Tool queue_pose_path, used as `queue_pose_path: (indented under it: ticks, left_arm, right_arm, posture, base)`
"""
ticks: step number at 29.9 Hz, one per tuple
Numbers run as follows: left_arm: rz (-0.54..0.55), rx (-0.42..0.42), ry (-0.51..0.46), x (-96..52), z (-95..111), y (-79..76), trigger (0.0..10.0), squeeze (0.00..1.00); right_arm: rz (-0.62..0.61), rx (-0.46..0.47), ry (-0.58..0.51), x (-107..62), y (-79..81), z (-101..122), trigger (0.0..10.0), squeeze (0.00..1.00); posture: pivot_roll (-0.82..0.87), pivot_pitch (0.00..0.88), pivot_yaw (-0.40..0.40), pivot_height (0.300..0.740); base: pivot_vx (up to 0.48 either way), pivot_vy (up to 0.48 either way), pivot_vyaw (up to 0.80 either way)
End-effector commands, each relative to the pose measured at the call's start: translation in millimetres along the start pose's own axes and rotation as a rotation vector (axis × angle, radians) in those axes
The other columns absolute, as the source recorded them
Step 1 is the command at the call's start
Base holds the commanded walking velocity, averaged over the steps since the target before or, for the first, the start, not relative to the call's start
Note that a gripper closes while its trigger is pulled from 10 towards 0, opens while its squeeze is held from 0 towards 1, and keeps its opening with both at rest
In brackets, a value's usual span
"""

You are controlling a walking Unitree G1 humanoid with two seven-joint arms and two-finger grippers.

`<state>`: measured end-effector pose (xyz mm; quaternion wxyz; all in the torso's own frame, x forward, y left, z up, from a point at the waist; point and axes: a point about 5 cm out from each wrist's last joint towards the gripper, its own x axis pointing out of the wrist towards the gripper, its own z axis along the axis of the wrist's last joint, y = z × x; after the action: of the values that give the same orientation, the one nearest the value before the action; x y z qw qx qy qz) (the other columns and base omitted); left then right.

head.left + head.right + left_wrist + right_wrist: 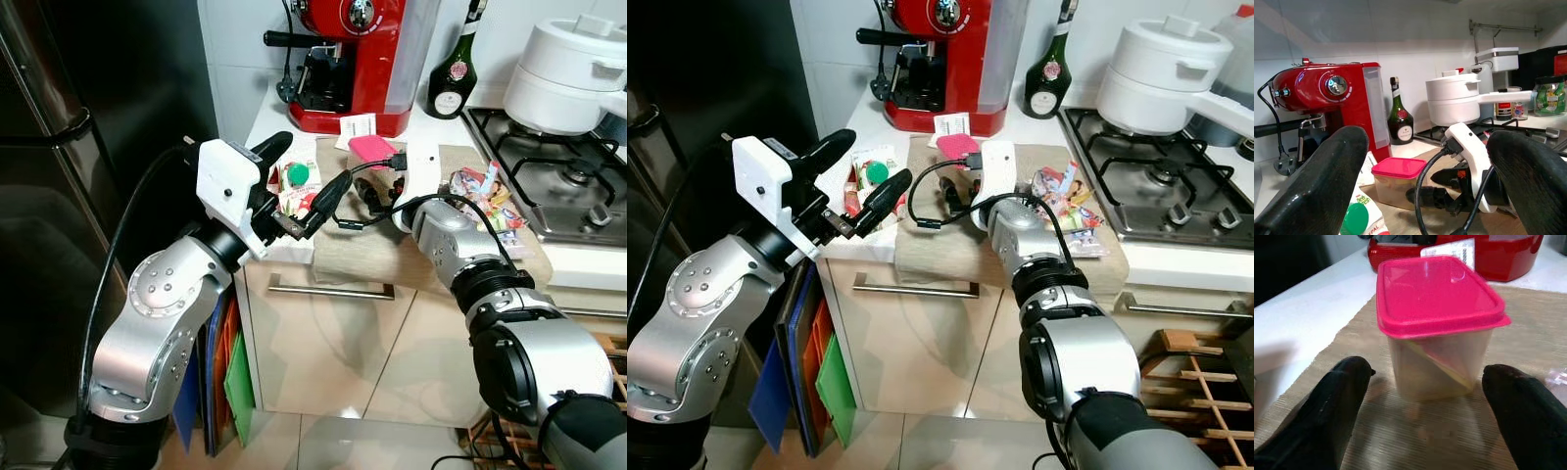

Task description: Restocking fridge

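Pink-lidded and clear-walled, the tub (1437,328) stands upright on the woven mat (1528,362) on the bench (284,250), in front of the red coffee machine (353,59) and near the bench's left end. The right gripper (1430,431) has its jaws apart, one finger to each side of the tub and short of it, not touching. The left gripper (304,186) hangs raised at the bench's front edge, beside a green-and-white packet (297,176), its jaws also apart and holding nothing. Something pale and wedge-shaped leans inside the tub; what it is cannot be told. The step in hand appears to be taking the tub for the fridge (78,196), the dark door at the robot's left. To do it well, the right gripper should go forward level, keeping the tub centred between the fingers, until the pads lie on the walls below the lid's overhanging rim, then close gently. The walls look thin and may flex or slip, so a grip low and square is safer than one near the top, where the lid could pop. The tub narrows toward its base, so it should be lifted straight up. A loose cable (367,196) loops near the right wrist, and crinkly wrappers (485,196) lie by the hob (558,186); the lift should stay clear of both.
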<state>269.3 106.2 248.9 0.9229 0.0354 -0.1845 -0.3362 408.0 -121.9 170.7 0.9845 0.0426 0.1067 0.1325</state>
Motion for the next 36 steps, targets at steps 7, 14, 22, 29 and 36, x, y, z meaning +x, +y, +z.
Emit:
queue_pose_path:
  ticks: [7, 14, 22, 29, 36]
  left_arm:
    - [-0.004, -0.010, 0.013, -5.2, 2.3, -2.3, 10.0, 0.00]
    - [-0.008, -0.017, 0.026, -6.3, 2.2, -3.3, 10.0, 0.00]
    - [-0.010, -0.023, 0.040, -7.8, 1.6, -3.4, 10.0, 0.00]
    - [-0.018, -0.025, 0.039, -1.9, -1.3, -1.2, 10.0, 0.00]
    - [-0.026, -0.025, 0.009, 7.2, -0.3, -1.0, 10.0, 0.00]
  right_arm:
    - [0.013, 0.014, -0.046, 0.5, -0.6, 9.5, 0.0, 0.00]
    - [0.017, 0.036, -0.031, 0.5, 0.4, 2.6, 0.0, 0.00]
    - [0.043, 0.049, -0.028, 1.1, 4.8, -0.4, 0.0, 0.00]
    - [0.049, 0.030, -0.091, 2.5, 9.0, 12.6, 0.0, 0.00]
    - [0.053, -0.023, -0.264, 0.4, 9.6, 52.0, 0.0, 0.00]
  posture:
    - [0.04, 0.000, 0.004, 0.740]
    - [0.04, 0.000, 0.009, 0.740]
    - [0.04, 0.000, 0.010, 0.740]
    - [0.02, 0.000, 0.013, 0.740]
    - [0.00, 0.000, 0.018, 0.740]
  base:
    - [0.000, 0.000, 0.00]
    - [0.000, 0.000, 0.00]
    - [0.000, 0.000, 0.00]
    - [0.000, 0.000, 0.00]
    - [0.000, 0.000, 0.00]
